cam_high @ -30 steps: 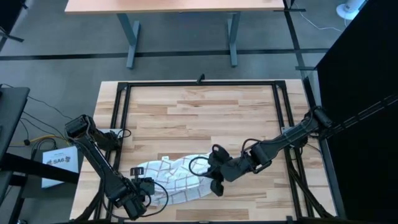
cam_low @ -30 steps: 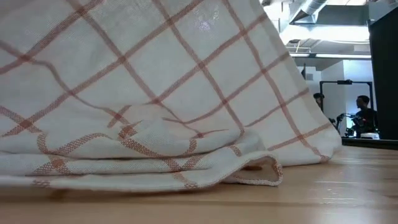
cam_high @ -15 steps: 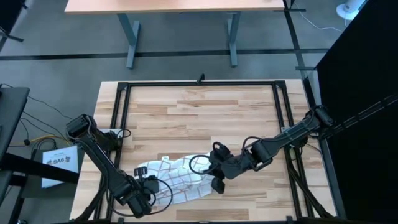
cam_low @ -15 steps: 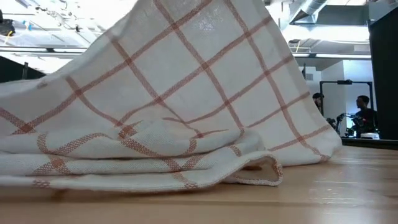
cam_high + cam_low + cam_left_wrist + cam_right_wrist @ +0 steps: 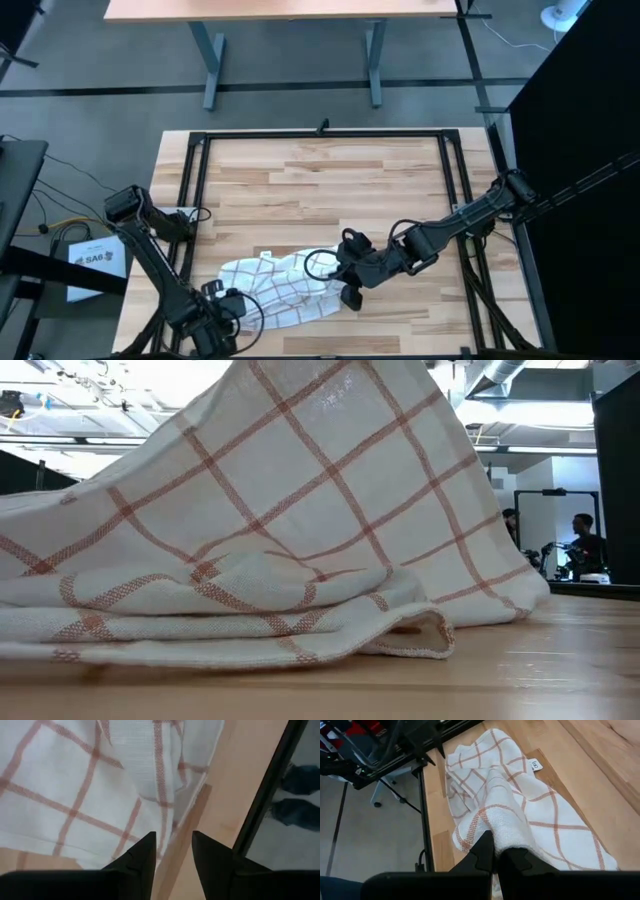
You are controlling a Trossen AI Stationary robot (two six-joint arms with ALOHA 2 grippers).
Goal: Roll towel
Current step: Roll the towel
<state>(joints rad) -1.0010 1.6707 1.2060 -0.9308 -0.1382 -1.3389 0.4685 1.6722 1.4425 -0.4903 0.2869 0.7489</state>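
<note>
The towel, white with a grid of reddish-brown lines, lies bunched near the table's near edge, left of centre. In the low view its lower folds rest on the table and one part rises like a tent out of the picture's top. My right gripper is shut on the towel's right end. My left gripper is open at the towel's near left edge, by the table's near edge; whether it touches the cloth I cannot tell. My right gripper pinches a bunched, thick fold of the towel between its two fingers, at the towel's right end. The fingers come from the table's right, slanting down. The cloth rises to the fingers, and the rest lies spread on the table toward the left.
The black metal frame runs around the wooden table top. The table's near edge and a frame bar lie close beside my left gripper. Bare wood lies on the far side of the towel. A person stands far off in the room.
My left gripper has moved a little toward the table's near edge. The part of the towel that stood raised on the low view's left has sunk lower. The tented part at my right gripper has stayed up.
</note>
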